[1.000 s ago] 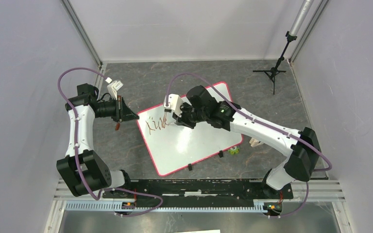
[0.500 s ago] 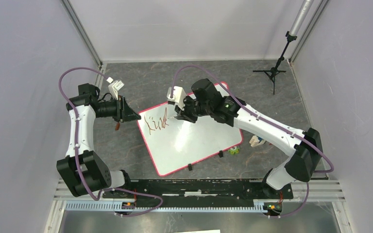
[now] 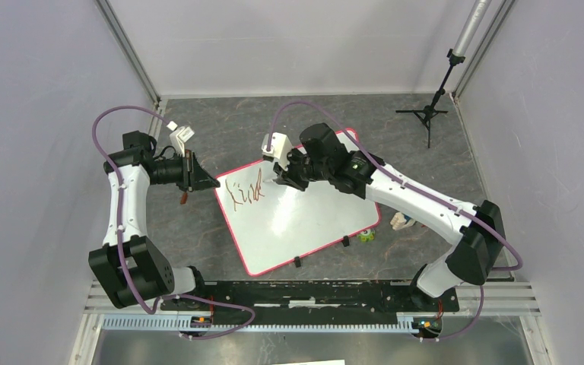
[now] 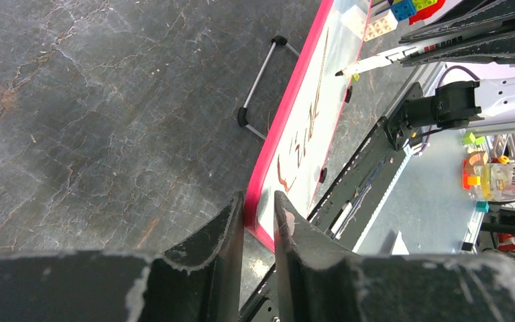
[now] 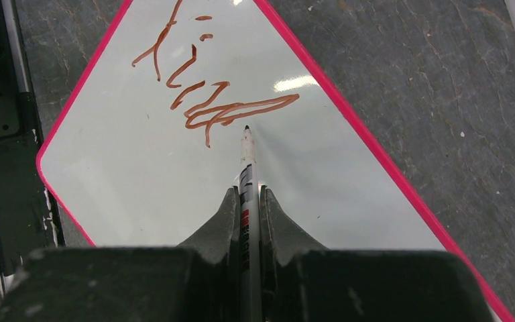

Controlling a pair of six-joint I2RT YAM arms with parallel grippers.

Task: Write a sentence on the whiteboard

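While the whiteboard (image 3: pixel 304 220) is propped at a tilt on the dark marbled table (image 3: pixel 236 125), turned at a slant between the two arms, its two black clips (image 3: pixel 345 242) sit on the long edge nearer the arm bases. Writing is confined to the board's left end: the sentence (image 5: pixel 201 100) consists of a few reddish-brown strokes, a partial first word, not legible beyond a leading "K"-like form. The right gripper (image 5: pixel 246 194) has its jaws pressed onto a marker (image 5: pixel 246 164), which runs out forward between the fingers with its dark tip pointing at the board just beside the end of the last long stroke; whether the tip touches the surface cannot be determined. The left gripper (image 4: pixel 259 201) is at the board's left corner, and the wrist view shows the pink border passing into the narrow gap between its fingers; whether they pinch the edge or stand slightly off it cannot be told. Off the board's right corner, a few small toy blocks (image 3: pixel 401 221) lie on the table. A black tripod stand (image 3: pixel 428 114) occupies the far right corner.
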